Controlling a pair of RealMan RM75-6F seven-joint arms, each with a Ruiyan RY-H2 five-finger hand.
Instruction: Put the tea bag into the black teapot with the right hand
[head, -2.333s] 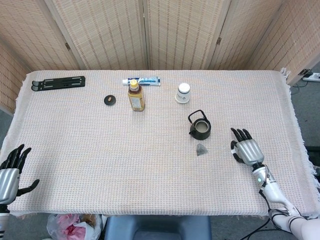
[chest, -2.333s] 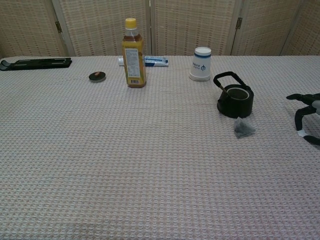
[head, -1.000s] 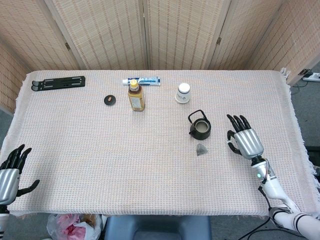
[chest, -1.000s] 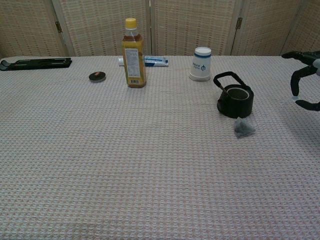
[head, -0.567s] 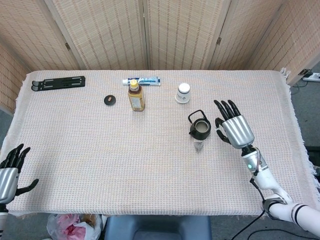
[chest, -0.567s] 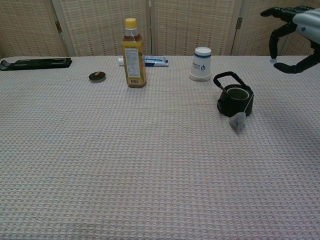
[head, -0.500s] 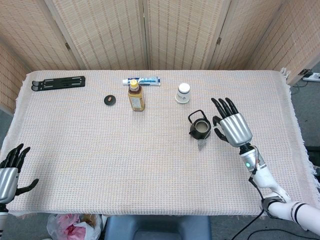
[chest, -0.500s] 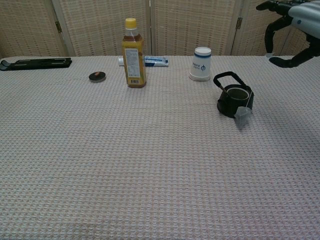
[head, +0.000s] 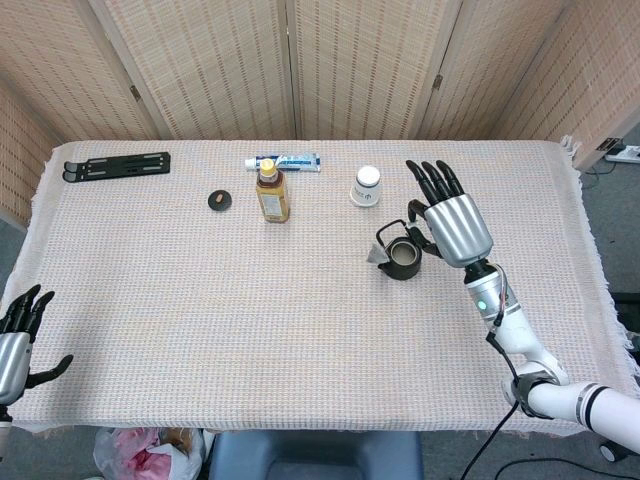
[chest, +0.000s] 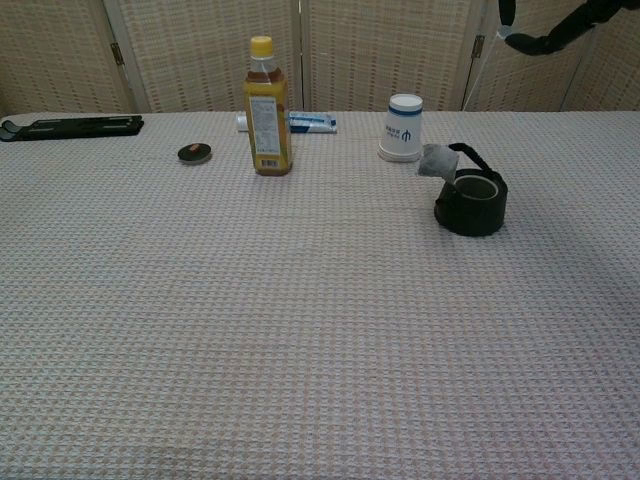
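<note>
While the right hand (head: 452, 226) is raised with fingers spread, thumb pinching the string, the tea bag (chest: 436, 161) dangles below it beside the black teapot's (chest: 471, 201) handle.

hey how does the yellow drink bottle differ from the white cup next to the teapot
The bottle is taller than the white cup and narrows to a neck. The bottle is amber with a yellow cap and printed label; the cup is white with blue markings. The bottle stands left of the cup, farther from the black teapot. Both stand upright on the woven cloth, untouched by either hand.
</note>
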